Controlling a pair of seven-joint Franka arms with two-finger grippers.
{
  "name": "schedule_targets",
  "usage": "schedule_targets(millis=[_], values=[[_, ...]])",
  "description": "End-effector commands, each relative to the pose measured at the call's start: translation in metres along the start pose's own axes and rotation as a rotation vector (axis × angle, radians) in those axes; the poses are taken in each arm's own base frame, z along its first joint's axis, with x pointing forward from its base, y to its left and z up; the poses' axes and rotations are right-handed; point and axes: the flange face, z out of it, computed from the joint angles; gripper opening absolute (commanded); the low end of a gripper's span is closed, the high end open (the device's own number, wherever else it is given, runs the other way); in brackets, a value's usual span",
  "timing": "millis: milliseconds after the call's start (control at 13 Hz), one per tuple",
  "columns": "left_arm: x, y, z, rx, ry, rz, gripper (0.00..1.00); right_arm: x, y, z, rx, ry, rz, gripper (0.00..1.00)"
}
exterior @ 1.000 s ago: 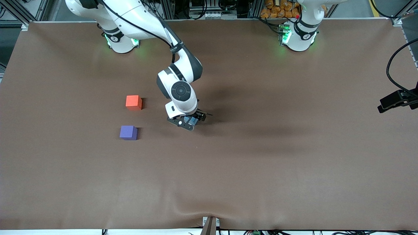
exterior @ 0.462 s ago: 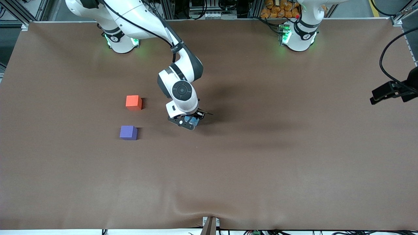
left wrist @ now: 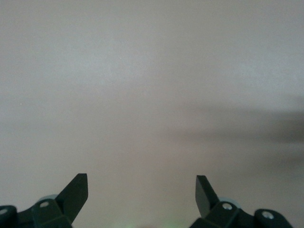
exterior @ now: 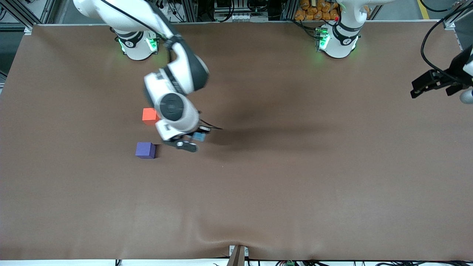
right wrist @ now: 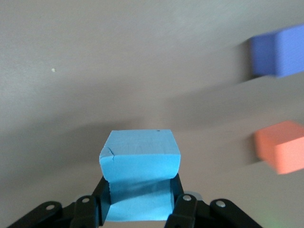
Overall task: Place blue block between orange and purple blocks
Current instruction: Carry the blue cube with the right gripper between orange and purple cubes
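Observation:
My right gripper [exterior: 192,142] is shut on the light sky-blue block [exterior: 199,137] and holds it above the mat, beside the other two cubes. In the right wrist view the blue block [right wrist: 140,166] sits between the black fingers [right wrist: 183,209]. The orange block [exterior: 149,115] lies on the mat, partly covered by the right wrist; it also shows in the right wrist view [right wrist: 280,146]. The purple block [exterior: 145,150] lies nearer the front camera than the orange one, and shows in the right wrist view [right wrist: 278,51]. My left gripper [exterior: 430,87] is open and empty, raised at the left arm's end of the table.
A brown mat [exterior: 295,177] covers the whole table. The left wrist view shows only bare mat [left wrist: 152,95] under the open left fingers [left wrist: 76,192]. The arms' bases stand at the table's edge farthest from the front camera.
My right gripper has moved with the blue block toward the orange and purple blocks. The left gripper has risen a little and drifted inward over the table's end.

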Motion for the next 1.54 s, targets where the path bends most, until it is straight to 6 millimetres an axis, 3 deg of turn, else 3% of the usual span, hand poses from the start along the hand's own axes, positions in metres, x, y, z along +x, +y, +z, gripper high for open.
schedule_targets(millis=[0, 154, 385, 538, 769, 1308, 1462], values=[[-0.012, -0.003, 0.001, -0.007, 0.007, -0.039, 1.00, 0.011, 0.072, -0.010, 0.014, -0.040, -0.095, 0.00], [-0.011, 0.002, 0.002, -0.003, 0.000, -0.033, 1.00, 0.013, 0.100, -0.003, -0.023, -0.043, -0.155, 0.00], [-0.012, 0.014, 0.001, -0.002, 0.004, -0.011, 1.00, 0.014, 0.139, 0.022, -0.090, -0.029, -0.202, 0.00], [-0.014, 0.027, 0.000, -0.004, 0.004, 0.013, 1.00, 0.018, 0.178, 0.040, -0.056, -0.001, -0.251, 0.00], [-0.015, 0.029, 0.000, 0.000, 0.005, 0.032, 1.00, 0.021, 0.208, 0.063, -0.039, 0.009, -0.261, 0.00], [-0.020, 0.020, -0.006, 0.004, 0.000, 0.023, 1.00, 0.022, 0.218, 0.090, -0.029, 0.029, -0.263, 0.00], [-0.018, 0.006, -0.006, -0.001, 0.002, -0.002, 1.00, 0.019, 0.217, 0.098, -0.025, 0.043, -0.266, 0.00]])
